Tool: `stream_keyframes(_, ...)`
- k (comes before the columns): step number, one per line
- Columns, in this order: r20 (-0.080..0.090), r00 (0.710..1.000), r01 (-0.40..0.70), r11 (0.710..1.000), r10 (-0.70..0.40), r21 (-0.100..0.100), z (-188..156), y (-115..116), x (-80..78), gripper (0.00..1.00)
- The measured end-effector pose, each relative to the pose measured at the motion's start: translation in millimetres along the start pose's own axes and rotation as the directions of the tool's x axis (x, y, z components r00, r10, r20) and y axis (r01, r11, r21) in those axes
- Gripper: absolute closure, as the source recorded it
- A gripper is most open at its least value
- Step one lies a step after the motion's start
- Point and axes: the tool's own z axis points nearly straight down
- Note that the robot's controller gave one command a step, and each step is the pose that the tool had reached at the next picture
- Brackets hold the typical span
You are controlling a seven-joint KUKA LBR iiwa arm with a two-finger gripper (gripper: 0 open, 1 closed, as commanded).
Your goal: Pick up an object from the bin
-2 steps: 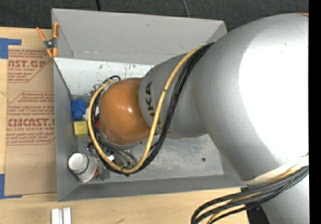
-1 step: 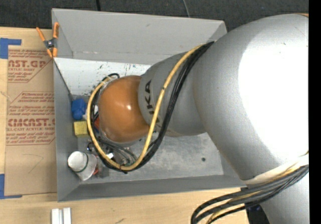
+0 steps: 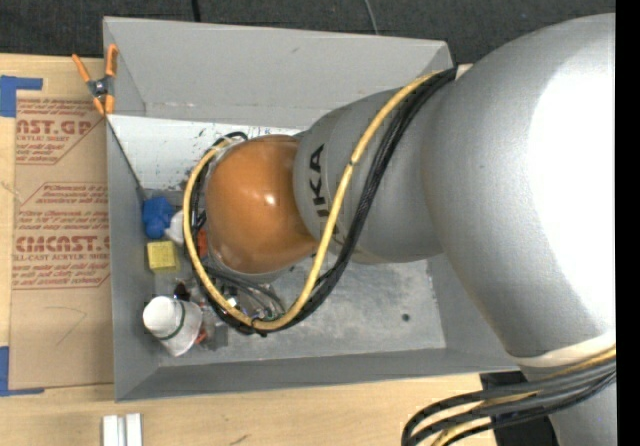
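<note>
You're looking down into the grey metal bin (image 3: 280,59), and the arm (image 3: 520,194) comes in from the right and covers most of it. Its orange cover (image 3: 255,204) sits over the left-middle of the floor, and a loop of yellow and black cables (image 3: 200,264) runs round it. Whether the pincer beneath is open or closed, or has hold of anything, you cannot tell.

All the loose things you can see crowd the left side, just beside the cover. Farthest back is a blue lumpy piece (image 3: 155,217), close to the left wall. Right in front of it lies a small yellow block (image 3: 161,255), squarish, with its edges roughly square to the bin. Nearest to you is a white rounded thing (image 3: 163,318), perhaps a small bottle. Its round end points left and its body slants off toward the near right, so the long axis runs on a diagonal. The cable loop passes over the near-left things and a dark tangle lies under it, too cluttered to sort out. The floor on the near right is bare and speckled.

For writing, the letters "KA" (image 3: 318,172) read on the arm's shell, and a cable cuts off the rest.
</note>
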Motion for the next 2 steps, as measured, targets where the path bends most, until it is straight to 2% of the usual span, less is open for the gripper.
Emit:
stream_keyframes(1, 0.022, 1.000, -0.012, 1.000, 0.012, -0.002, -27.9, -8.6, -7.0, 1.00)
stream_keyframes(2, -0.002, 1.000, -0.022, 1.000, 0.022, 0.000, -54.9, -9.1, -9.4, 1.00)
